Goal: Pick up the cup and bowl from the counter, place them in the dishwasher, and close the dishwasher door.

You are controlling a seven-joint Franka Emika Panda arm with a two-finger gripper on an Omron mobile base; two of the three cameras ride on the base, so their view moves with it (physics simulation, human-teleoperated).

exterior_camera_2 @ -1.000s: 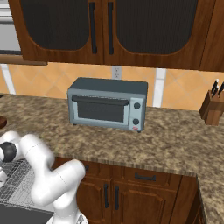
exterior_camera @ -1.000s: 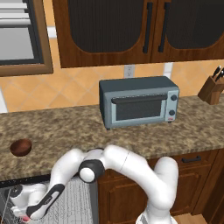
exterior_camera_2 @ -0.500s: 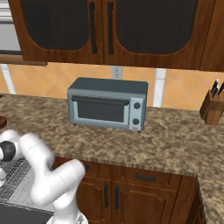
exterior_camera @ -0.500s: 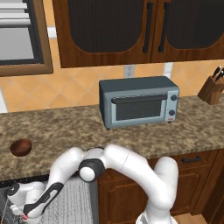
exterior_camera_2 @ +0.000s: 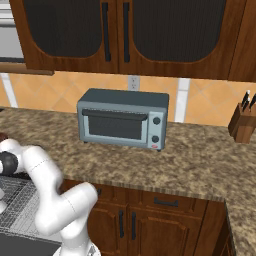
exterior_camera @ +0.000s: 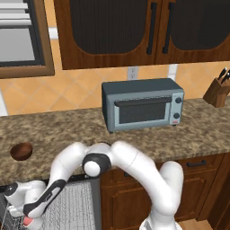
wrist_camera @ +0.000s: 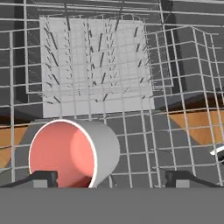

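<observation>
- The gripper (wrist_camera: 111, 179) stands wide apart over the wire rack (wrist_camera: 175, 109) of the dishwasher (exterior_camera: 76, 204), with nothing between its two dark finger tips (wrist_camera: 43, 178)
- The cup (wrist_camera: 76, 153) lies on its side on the rack, its pink-red inside turned toward the camera on the hand; its white wall runs away to the right in the hand view
- The left finger tip sits just in front of the cup's rim, low at its left; whether they touch, I cannot tell
- In the left base view the white arm reaches down from the lower right into the dishwasher, and a bit of pink-red shows under the hand at the bottom left edge
- The bowl (exterior_camera: 21, 151) rests upright on the counter (exterior_camera: 188, 130), near its left end and well apart from the arm
- A grey-blue toaster oven (exterior_camera: 143, 104) sits on the counter against the tiled wall, and a knife block (exterior_camera: 217, 90) stands at the far right
- Dark wood cabinets (exterior_camera_2: 150, 35) hang above
</observation>
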